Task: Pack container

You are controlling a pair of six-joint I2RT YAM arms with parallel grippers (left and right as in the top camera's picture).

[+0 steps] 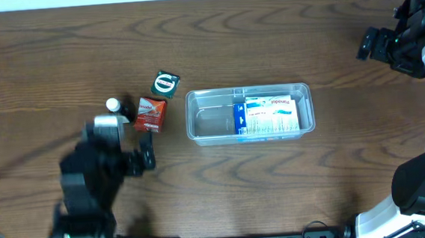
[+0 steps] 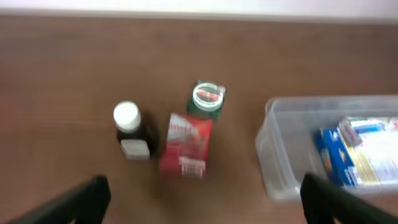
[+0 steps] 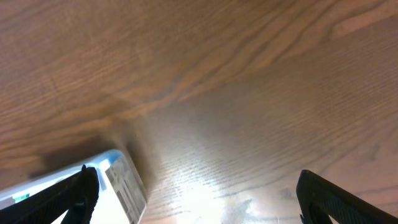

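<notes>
Left claw [image 2: 202,198] spread wide, small red-and-white cardboard packet [image 2: 185,146] just ahead, centred between its fingers, long axis running away, clear rectangular plastic tub [image 2: 273,163] off right.

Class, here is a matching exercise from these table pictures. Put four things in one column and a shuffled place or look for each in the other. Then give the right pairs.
Column 1
1. container
2. red packet
3. green packet
4. bottle

Column 2
A. dark, with a white cap, leftmost of the items in the overhead view
B. clear, holds a blue and white box
C. has a white ring on its face
D. lies between the bottle and the container

Pairs: 1-B, 2-D, 3-C, 4-A
</notes>
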